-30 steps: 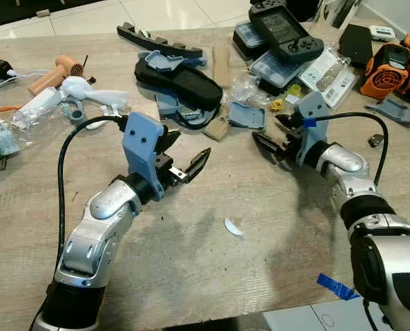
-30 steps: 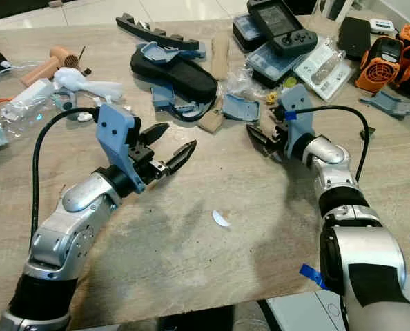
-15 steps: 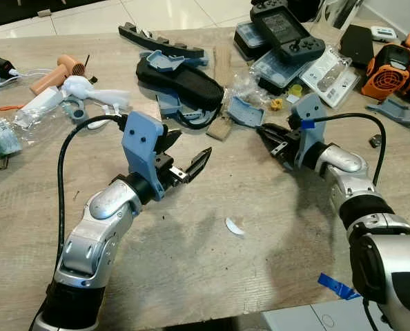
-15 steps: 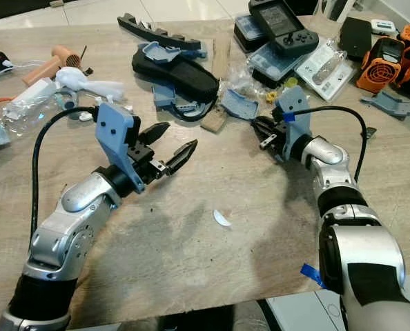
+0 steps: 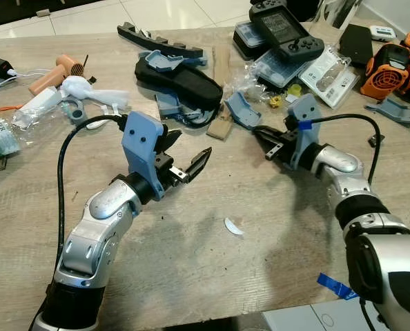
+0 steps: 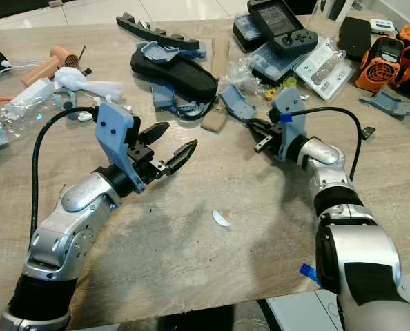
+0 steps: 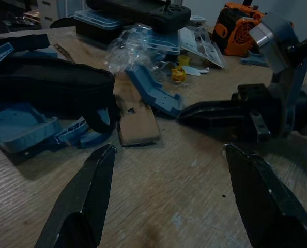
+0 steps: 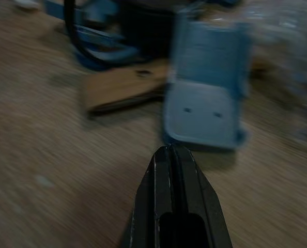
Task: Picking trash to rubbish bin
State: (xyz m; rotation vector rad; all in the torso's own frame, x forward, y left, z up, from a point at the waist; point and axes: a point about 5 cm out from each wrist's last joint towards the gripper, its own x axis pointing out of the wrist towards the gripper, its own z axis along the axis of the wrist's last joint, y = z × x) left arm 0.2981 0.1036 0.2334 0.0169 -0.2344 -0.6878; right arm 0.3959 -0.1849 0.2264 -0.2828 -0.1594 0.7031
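Our right gripper [image 5: 263, 134] – jaws clenched, empty – noses the blue part [image 5: 237, 109]; w/ left gripper [image 5: 189, 163] released, we risk shoving it away.

Head stereo pair: high, looking forward-down over cluttered tabletop [image 5: 274, 227], near-identical coverage. Left wrist camera: low, close, facing across tabletop toward right gripper [image 7: 195, 111]. Right wrist camera: very close, blurred, facing blue plastic part [image 8: 208, 106], shared with other views.

On the table [image 5: 191, 276], the bracket [image 5: 237, 110] lies just ahead of the right tool [image 5: 259, 131], the paper scrap [image 5: 233, 227] between both arms.
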